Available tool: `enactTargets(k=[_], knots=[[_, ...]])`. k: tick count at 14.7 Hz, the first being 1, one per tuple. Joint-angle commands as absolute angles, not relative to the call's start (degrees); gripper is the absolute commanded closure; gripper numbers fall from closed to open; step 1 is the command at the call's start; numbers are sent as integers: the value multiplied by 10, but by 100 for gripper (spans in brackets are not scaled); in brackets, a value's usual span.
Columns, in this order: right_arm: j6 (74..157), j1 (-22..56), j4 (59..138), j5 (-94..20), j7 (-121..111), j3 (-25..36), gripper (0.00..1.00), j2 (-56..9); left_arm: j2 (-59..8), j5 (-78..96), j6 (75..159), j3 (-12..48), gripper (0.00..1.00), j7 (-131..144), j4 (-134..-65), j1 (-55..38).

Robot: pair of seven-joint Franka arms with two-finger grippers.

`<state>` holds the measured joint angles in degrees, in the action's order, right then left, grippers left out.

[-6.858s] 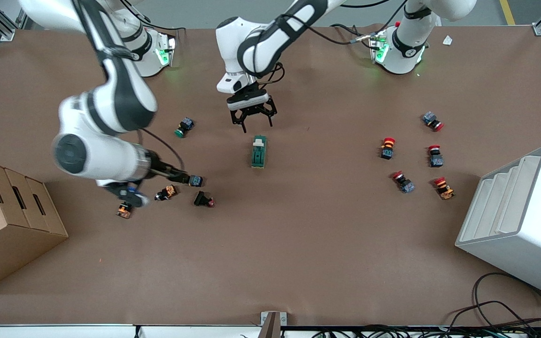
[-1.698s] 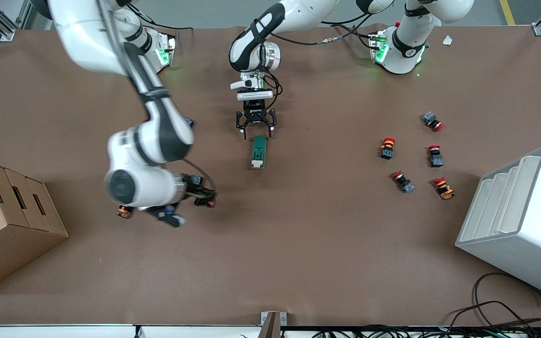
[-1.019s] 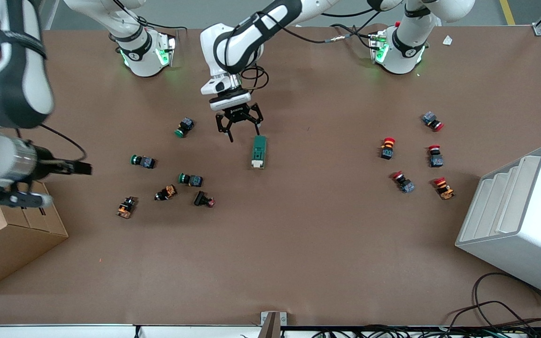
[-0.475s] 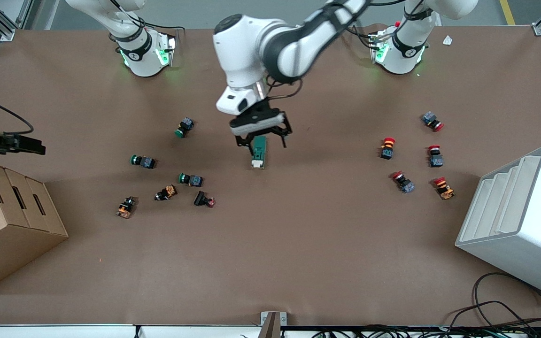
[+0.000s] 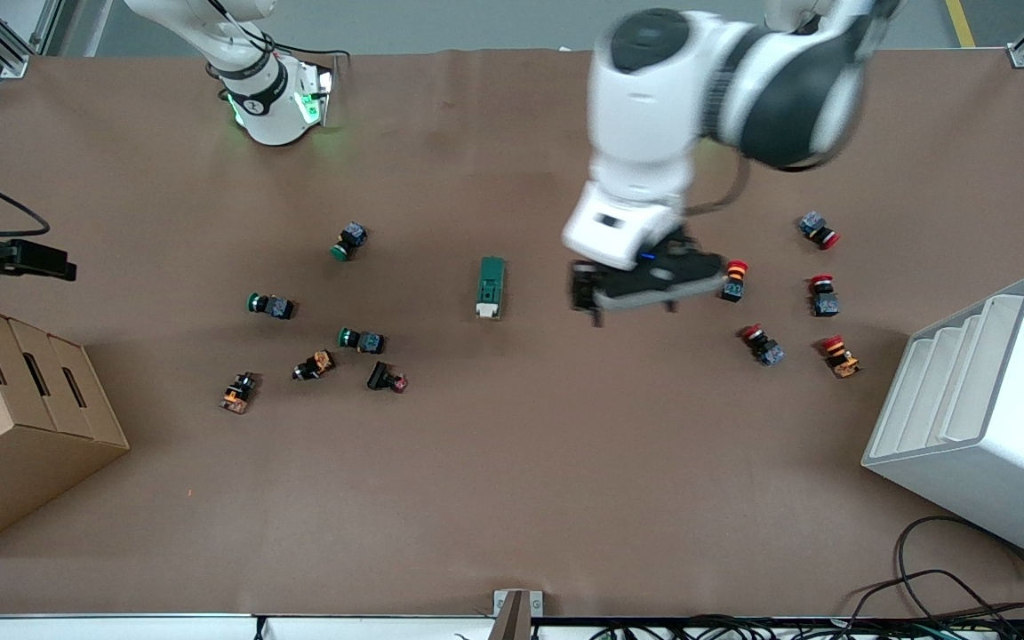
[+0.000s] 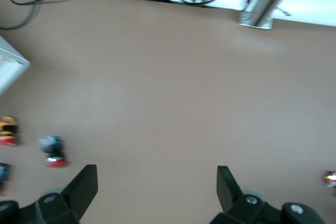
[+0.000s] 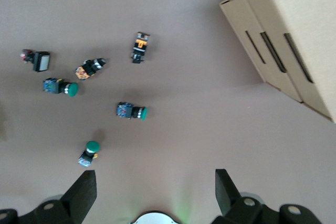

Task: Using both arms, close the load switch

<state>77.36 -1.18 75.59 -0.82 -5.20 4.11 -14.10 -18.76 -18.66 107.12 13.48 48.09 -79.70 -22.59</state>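
The load switch [image 5: 491, 286], a dark green block with its white handle at the end nearer the front camera, lies alone at mid-table. My left gripper [image 5: 632, 307] hangs open and empty over bare table between the switch and the red buttons. In the left wrist view [image 6: 156, 192] it is also open, over bare table, and the switch is out of that view. My right gripper [image 5: 50, 262] is open and empty over the table's edge at the right arm's end, above the cardboard box. The right wrist view [image 7: 154, 195] shows its jaws wide apart.
Several green-capped and orange push buttons [image 5: 361, 340] lie toward the right arm's end, also in the right wrist view [image 7: 134, 111]. Several red-capped buttons [image 5: 763, 345] lie toward the left arm's end. A cardboard box [image 5: 14, 427] and a white bin [image 5: 983, 418] stand at the two ends.
My left gripper has left the switch's farther end and swung toward the left arm's end. My right gripper has drawn back to the table's edge. The white handle now sits at the switch's near end.
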Motion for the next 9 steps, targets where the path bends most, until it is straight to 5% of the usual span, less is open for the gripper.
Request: enactTargets(k=[1,9], knots=[[766,-25,758,-36,-54,39,0,-136,-143,-141,1049,141,0,363,-816,-144],[792,-14,854,-17,-49,35,0,-41,-54,-31,954,115,0,129,-844,-24]])
